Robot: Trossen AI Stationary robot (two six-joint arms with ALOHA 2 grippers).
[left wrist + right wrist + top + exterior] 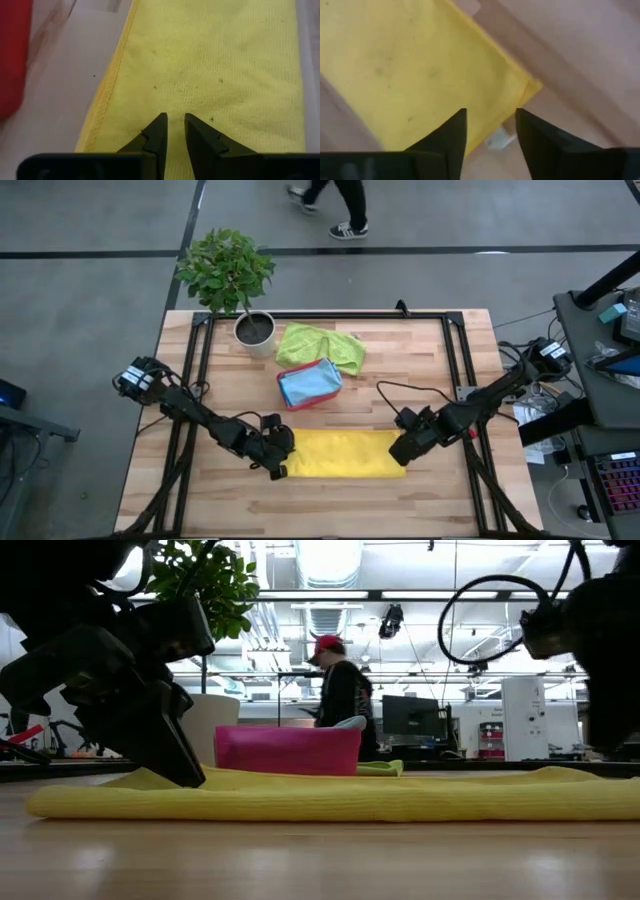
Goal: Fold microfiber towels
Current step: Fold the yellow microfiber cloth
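A yellow towel [340, 455] lies folded into a long flat strip near the table's front edge; it also shows in the low view [350, 798]. My left gripper [280, 465] is down at the strip's left end, its fingers a narrow gap apart over the cloth [174, 120]. My right gripper [400, 452] is open just above the strip's right end, over a corner [527, 87]. A pink tray [310, 385] behind holds a teal-blue towel [305, 380]. A lime green towel [320, 345] lies crumpled farther back. My left gripper comes at the strip's left end [150, 100] slanting down from the table's left side. In the low view its lower finger [185, 765] reaches the cloth's top surface. I cannot tell whether it touches or pinches any layer. The towel lies flat on the table.
A potted plant [245, 290] stands at the table's far left. A black frame [330, 315] runs along the far edge and both sides. A person [345, 700] stands in the room behind the table. Bare wood lies in front of the strip.
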